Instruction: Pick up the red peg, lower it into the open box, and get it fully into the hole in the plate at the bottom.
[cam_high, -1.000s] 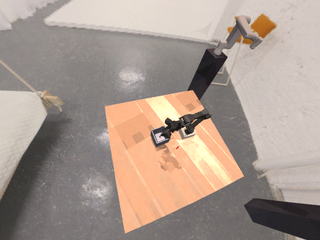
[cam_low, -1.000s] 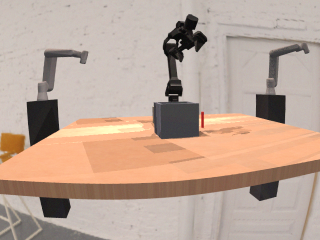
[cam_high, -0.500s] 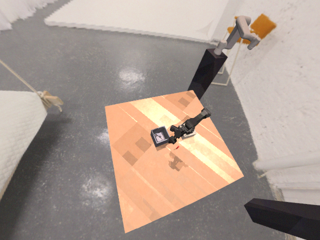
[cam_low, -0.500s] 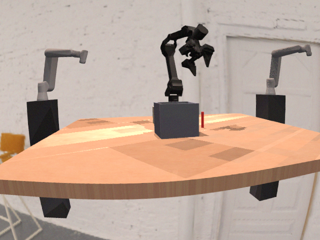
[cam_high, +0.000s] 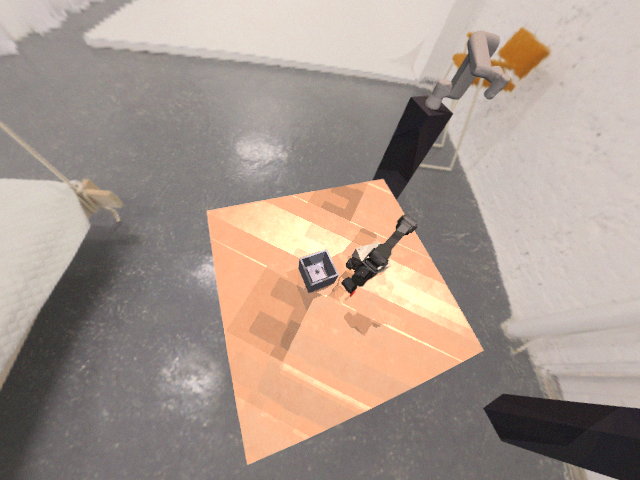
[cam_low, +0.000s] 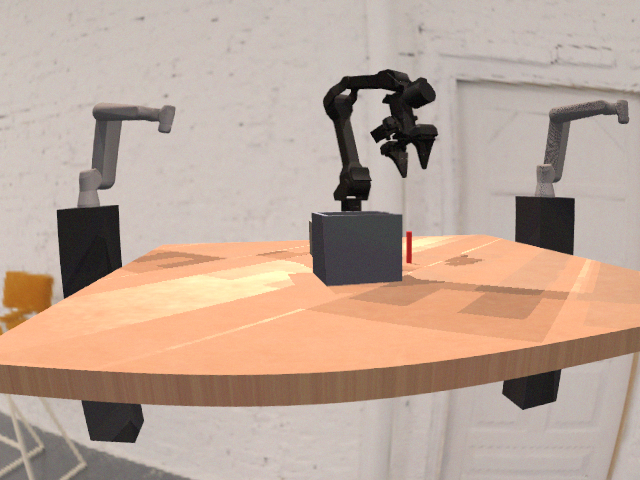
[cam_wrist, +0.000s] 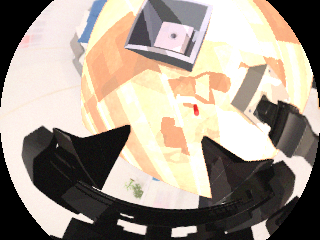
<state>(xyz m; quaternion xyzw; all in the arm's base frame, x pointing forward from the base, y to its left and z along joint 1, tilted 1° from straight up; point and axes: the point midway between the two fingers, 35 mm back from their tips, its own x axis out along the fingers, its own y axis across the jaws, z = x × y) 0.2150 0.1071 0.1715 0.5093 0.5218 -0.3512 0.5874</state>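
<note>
The slim red cylindrical peg (cam_high: 352, 293) (cam_low: 408, 246) (cam_wrist: 196, 109) stood upright on the orange wooden bench (cam_high: 330, 372) (cam_low: 232, 330) (cam_wrist: 105, 55), right of centre in the exterior frame, near the dark grey open box (cam_high: 317, 273) (cam_low: 357, 248) (cam_wrist: 194, 60). Above it the black two-fingered tool (cam_low: 414, 173) (cam_wrist: 167, 134) hung spread wide, grasping nothing. The peg looked light and stiff (perhaps slippery too), best pinched near its top.
</note>
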